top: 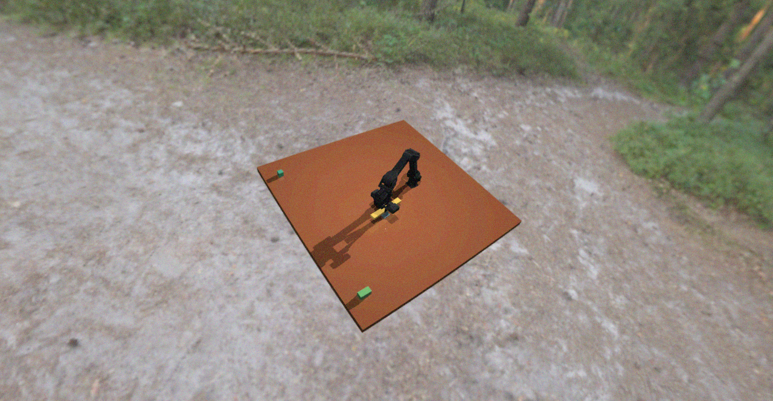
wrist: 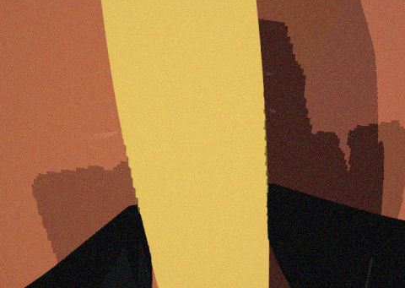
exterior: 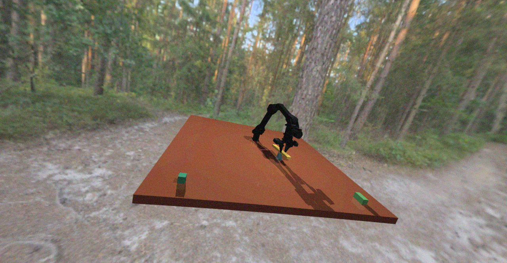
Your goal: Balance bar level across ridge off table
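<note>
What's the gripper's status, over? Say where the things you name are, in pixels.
Gripper (top: 385,210) (exterior: 283,151) shut on yellow bar (top: 376,214) (exterior: 286,155) (wrist: 190,111). Bar at blue-grey ridge (top: 385,215) (exterior: 279,156), contact unclear. Both green blocks (top: 364,292) (exterior: 361,198) well aside.

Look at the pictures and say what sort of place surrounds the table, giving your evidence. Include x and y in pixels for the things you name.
It looks like a woodland clearing or a wide forest path: tall tree trunks (exterior: 321,38) rise all round, a fallen branch (top: 324,52) lies by the green undergrowth (top: 134,14), and the ground (top: 162,290) is bare, pale earth.

A black robotic arm (top: 398,168) reaches over a yellow bar (top: 376,214) on an orange-brown table (top: 442,225), two green blocks near its edges.
</note>
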